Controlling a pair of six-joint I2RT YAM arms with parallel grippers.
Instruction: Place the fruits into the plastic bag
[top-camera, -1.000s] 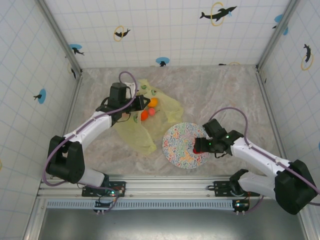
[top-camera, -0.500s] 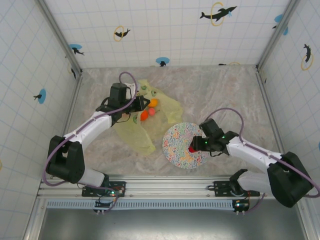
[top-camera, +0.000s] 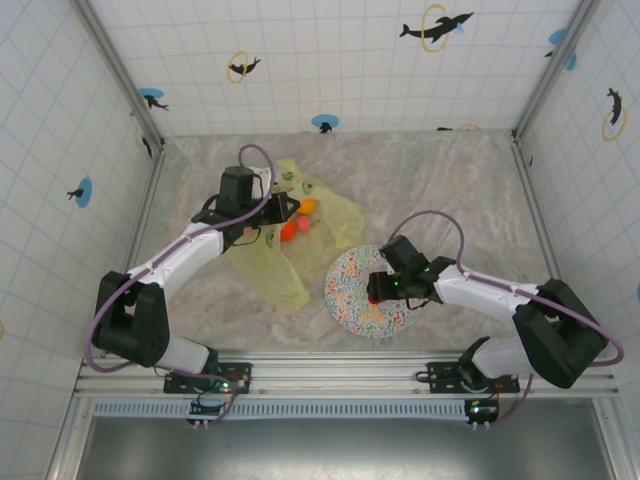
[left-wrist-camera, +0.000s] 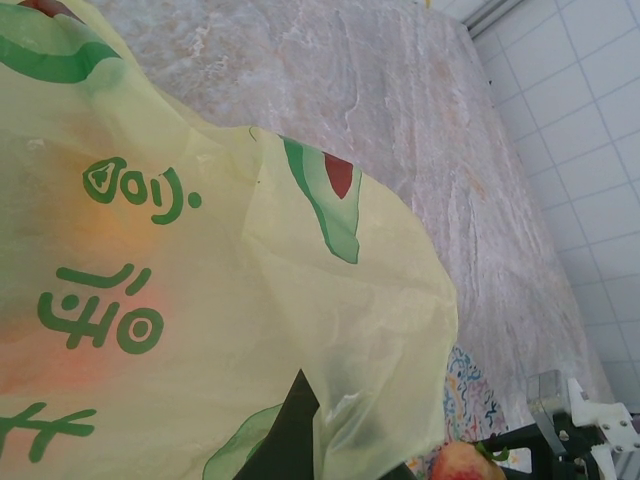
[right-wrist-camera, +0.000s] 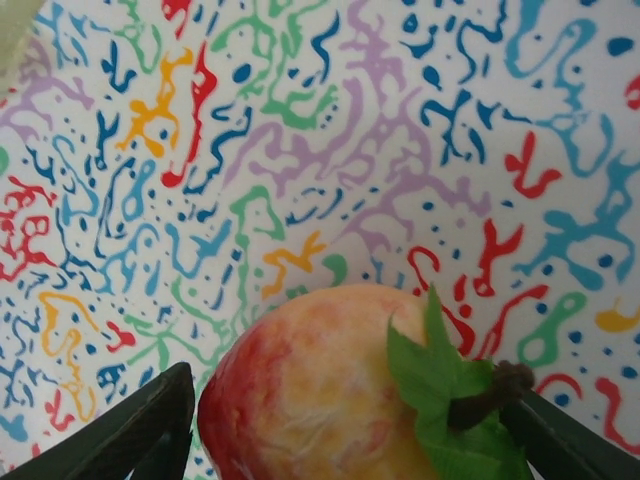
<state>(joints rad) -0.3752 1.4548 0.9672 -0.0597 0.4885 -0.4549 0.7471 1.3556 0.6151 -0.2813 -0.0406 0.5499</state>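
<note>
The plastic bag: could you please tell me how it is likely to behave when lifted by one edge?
The plastic bag looks thin and creased, so probably floppy and sagging. The fruits inside show through it, so their weight would likely shift and pull it down.

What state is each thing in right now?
plastic bag: crumpled, edge pinched
orange fruit, red fruit: inside the bag
apple: between the right gripper's fingers over the plate
plate: lying flat
left gripper: shut on the plastic bag
right gripper: closing on the apple

Lab test cell; alu frame (top-camera: 330, 372); grid walls (top-camera: 330, 60) w/ dolphin stickers (top-camera: 436, 26)
</note>
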